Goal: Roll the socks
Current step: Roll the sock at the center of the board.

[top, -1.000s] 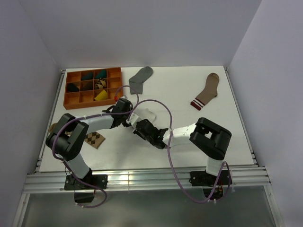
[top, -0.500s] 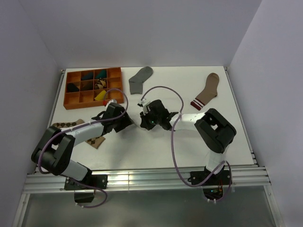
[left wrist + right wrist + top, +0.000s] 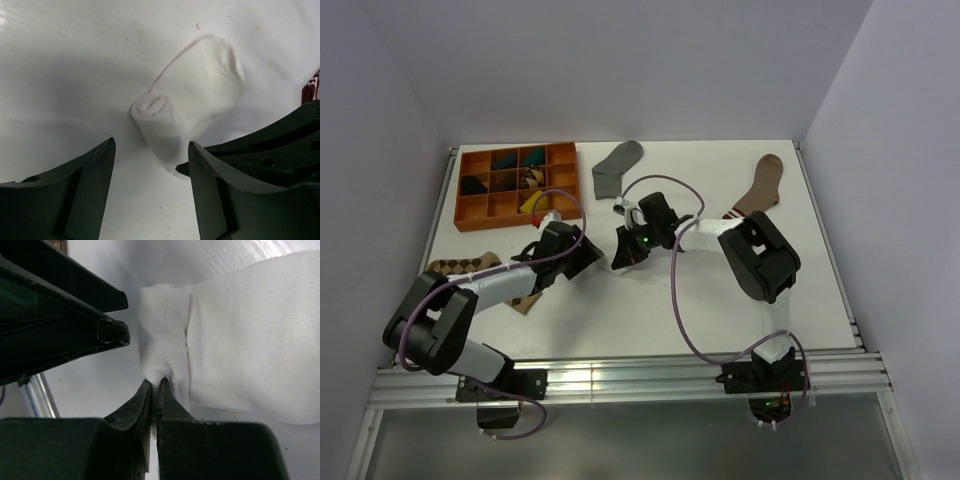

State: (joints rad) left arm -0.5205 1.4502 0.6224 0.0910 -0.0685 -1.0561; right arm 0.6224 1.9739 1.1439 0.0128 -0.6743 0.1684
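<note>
A white sock, partly rolled with a tight roll at one end, lies on the table mid-left. My right gripper is shut on a pinch of its rolled edge and reaches it from the right. My left gripper stands open just short of the roll, nothing between its fingers, to the sock's left. A grey sock lies flat at the back.
An orange divided tray with rolled socks in some cells stands at the back left. A brown sock with a striped cuff lies back right. A diamond-patterned sock lies under the left arm.
My left gripper has opened and drawn back a little from the white sock. The right gripper has turned nearly in place, still pinching the sock.
</note>
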